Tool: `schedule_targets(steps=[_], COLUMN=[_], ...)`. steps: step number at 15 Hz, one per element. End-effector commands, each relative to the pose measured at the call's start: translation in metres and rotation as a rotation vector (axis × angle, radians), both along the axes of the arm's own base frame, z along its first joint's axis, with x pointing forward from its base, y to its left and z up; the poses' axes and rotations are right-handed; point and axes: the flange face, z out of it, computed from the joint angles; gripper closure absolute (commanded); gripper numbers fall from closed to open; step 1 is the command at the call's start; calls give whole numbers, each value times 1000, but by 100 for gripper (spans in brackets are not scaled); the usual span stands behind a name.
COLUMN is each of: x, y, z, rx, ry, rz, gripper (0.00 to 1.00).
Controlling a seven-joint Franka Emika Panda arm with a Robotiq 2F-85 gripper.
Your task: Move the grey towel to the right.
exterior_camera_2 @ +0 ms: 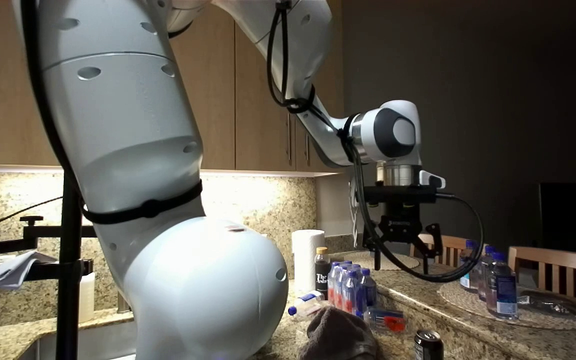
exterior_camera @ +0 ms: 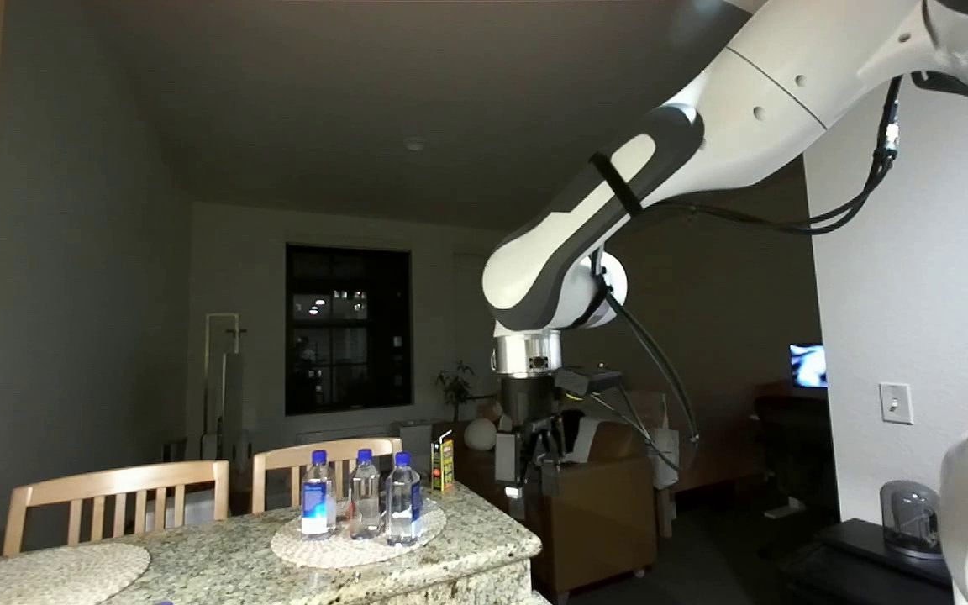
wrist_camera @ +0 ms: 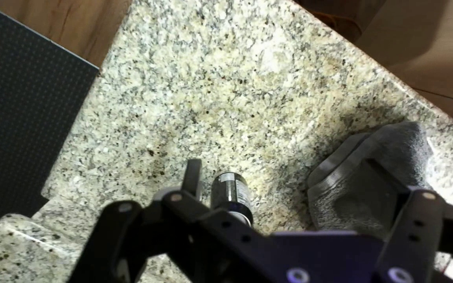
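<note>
Dim rm, stone desk [wrist_camera: 226, 98]: grey towel [exterior_camera_2: 338, 336] nr can [exterior_camera_2: 428, 346], hand [wrist_camera: 281, 163] spread

Low light at the back, w/ a dark window [exterior_camera: 348, 328], wood chairs [exterior_camera: 118, 482] & a lit screen [exterior_camera: 808, 366] in an exterior view. Desk is speckled & has 2 levels.

Towel lies crumpled on the lower level, soft folds heaped up; black can stands upright nr it, w/ bare stone btwn. Behind the towel, in an exterior view: pack of bottles [exterior_camera_2: 350, 290], blue caps up, plus 2 sideways bottles [exterior_camera_2: 387, 321]. Can't tell if towel touches those. Further back: paper roll [exterior_camera_2: 309, 255] & dark bottle [exterior_camera_2: 322, 274] w/ tan cap.

Raised level has 3 clear bottles [exterior_camera: 365, 502] on a round mat [exterior_camera: 316, 550], in both exterior views. Yellow box [exterior_camera: 443, 465] nr the mat in an exterior view.

White arm [exterior_camera: 753, 109] reaches out high; hand hangs over the lower level, pointing down, fingers [wrist_camera: 193, 175] well apart. In the wrist view the can shows btwn the fingers, close by one & partly hidden by the hand; other finger covers part of the towel.
</note>
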Motion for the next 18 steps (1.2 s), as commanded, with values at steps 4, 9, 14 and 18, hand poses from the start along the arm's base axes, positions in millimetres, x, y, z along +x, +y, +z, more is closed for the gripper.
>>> schedule_targets(steps=[4, 9, 14, 18], x=[-28, -31, -35, -38], y=[73, 85, 81, 104], z=[-33, -42, -45, -63], rx=[4, -24, -31, -27], ry=[-15, 32, 19, 11], rz=[177, 194, 169, 118], gripper=[0, 0, 0, 0])
